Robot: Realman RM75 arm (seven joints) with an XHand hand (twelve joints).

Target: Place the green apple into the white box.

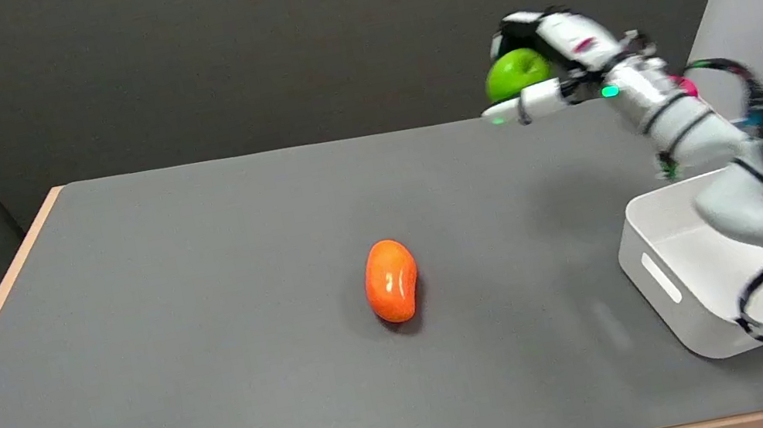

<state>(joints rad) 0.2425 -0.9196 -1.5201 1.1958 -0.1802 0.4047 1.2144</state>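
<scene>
Orange fruit is sitting mid-table, mango-like, not in play. Right hand is holding the green apple in the air over the far edge of the grey table, fingers wrapping it top and bottom. Apple is looking rigid, smooth, probably slippery, so a grip around its widest part is safest; white box is waiting at right, well apart.

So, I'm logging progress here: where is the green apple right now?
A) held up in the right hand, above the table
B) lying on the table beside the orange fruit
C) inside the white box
A: the right hand grips the green apple in the air beyond the white box.
</scene>
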